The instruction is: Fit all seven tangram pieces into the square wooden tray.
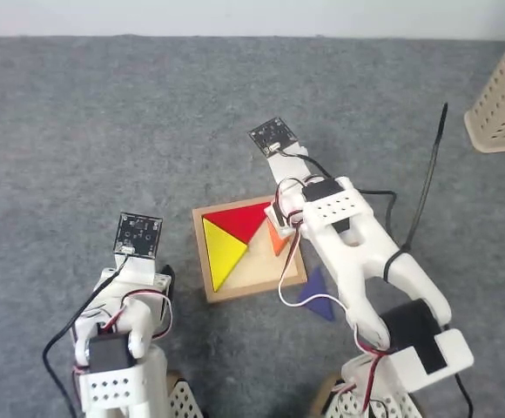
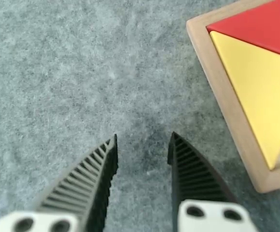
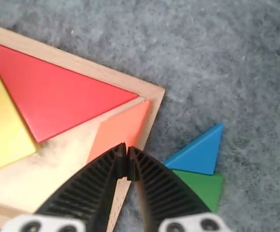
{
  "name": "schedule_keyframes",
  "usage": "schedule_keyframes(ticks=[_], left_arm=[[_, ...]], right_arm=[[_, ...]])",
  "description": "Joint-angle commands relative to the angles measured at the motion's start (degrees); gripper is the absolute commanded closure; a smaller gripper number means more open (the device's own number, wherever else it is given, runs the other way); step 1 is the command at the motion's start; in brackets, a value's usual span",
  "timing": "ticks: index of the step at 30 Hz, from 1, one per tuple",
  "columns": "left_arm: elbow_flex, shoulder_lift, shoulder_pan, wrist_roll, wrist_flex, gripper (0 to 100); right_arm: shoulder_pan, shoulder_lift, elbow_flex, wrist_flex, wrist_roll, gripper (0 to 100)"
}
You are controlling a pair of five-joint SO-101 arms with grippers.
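Observation:
The square wooden tray (image 1: pixel 212 292) lies mid-table on grey carpet. It holds a red triangle (image 1: pixel 239 219), a yellow triangle (image 1: pixel 222 252) and an orange piece (image 1: pixel 276 240) at its right edge. My right gripper (image 3: pixel 126 155) is shut, its tips touching the orange piece (image 3: pixel 122 129), which lies against the tray's rim (image 3: pixel 154 113). A blue triangle (image 3: pixel 198 149) and a green piece (image 3: pixel 203 186) lie on the carpet just outside that rim. My left gripper (image 2: pixel 144 141) is open over bare carpet, left of the tray's corner (image 2: pixel 236 125).
A beige lattice basket (image 1: pixel 503 96) stands at the far right edge. A thin black cable (image 1: pixel 428 178) rises to the right of the right arm. Open carpet stretches behind and to the left of the tray.

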Motion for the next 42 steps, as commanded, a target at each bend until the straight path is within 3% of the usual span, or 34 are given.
schedule_keyframes(ticks=[1, 17, 24, 29, 42], left_arm=[[-0.66, -1.05, 0.09, -0.09, 0.35, 83], [-0.66, -1.05, 0.09, -0.09, 0.35, 83], [-0.66, -1.05, 0.09, -0.09, 0.35, 83], [-0.66, -1.05, 0.09, -0.09, 0.35, 83], [-0.66, -1.05, 0.09, -0.09, 0.35, 83]], right_arm=[[0.31, 1.36, -0.53, -2.15, 0.62, 99.2], [-1.98, 2.86, -0.53, -2.86, 0.97, 99.2], [-2.24, -4.09, -1.23, 1.36, 0.53, 99.2], [-5.23, -5.76, 2.99, -1.89, 0.97, 99.2], [-1.98, 5.58, -1.23, -3.12, 1.14, 99.2]])
